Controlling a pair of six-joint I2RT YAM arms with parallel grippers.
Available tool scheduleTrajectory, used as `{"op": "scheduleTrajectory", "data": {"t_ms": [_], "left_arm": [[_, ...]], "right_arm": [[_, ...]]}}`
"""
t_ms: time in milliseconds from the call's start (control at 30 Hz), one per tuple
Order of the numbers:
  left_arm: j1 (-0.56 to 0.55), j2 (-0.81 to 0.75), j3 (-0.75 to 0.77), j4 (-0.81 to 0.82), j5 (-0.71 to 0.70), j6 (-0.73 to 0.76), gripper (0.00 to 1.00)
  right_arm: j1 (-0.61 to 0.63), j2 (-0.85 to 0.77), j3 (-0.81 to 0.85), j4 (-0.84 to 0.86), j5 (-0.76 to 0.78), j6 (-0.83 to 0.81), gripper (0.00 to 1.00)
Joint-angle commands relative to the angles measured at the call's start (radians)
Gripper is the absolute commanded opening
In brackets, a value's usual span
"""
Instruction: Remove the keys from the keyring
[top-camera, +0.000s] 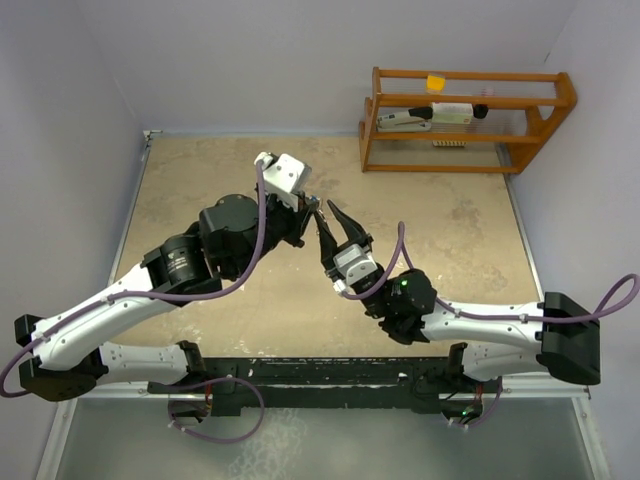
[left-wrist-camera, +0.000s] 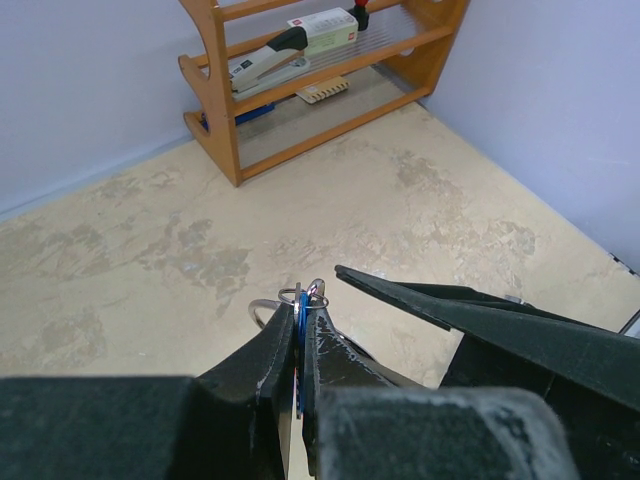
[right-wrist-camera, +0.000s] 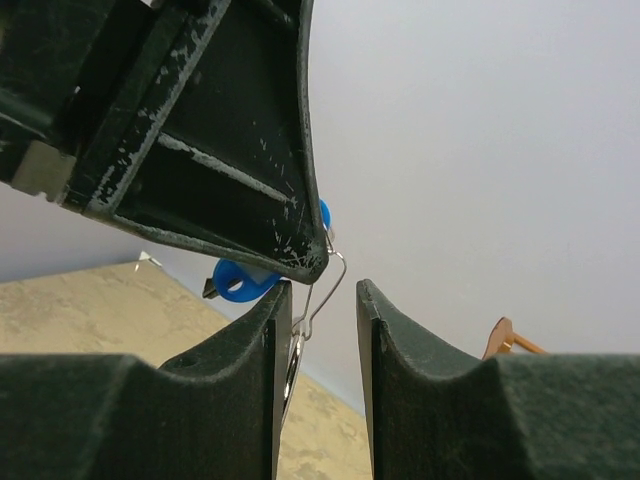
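Above table (left-wrist-camera: 150, 250), keys (left-wrist-camera: 299, 345) between left jaws

A robot lab cell: plain lilac walls (top-camera: 250, 60) box in a stone-patterned table (top-camera: 200, 190); a wooden rack (top-camera: 545, 125) at one o'clock holds a stapler (top-camera: 408, 120).

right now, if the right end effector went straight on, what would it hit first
The keyring sits between the fingers of the right end effector. Straight ahead, the left end effector, shut on the blue-headed key, comes first. Depth is unclear, but it looks very close.
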Motion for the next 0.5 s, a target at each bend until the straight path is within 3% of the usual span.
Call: {"op": "scheduleTrajectory", "data": {"t_ms": [0, 467], "left_arm": [[-0.003, -0.042, -0.006, 0.061, 0.023, -0.022, 0.00], [-0.003, -0.059, -0.019, 0.067, 0.026, -0.022, 0.00]], "right_arm": [[0.003, 0.013, 0.061, 0.069, 0.019, -0.011, 0.35], [0.002, 0.027, 0.078, 0.063, 0.036, -0.011, 0.27]]}}
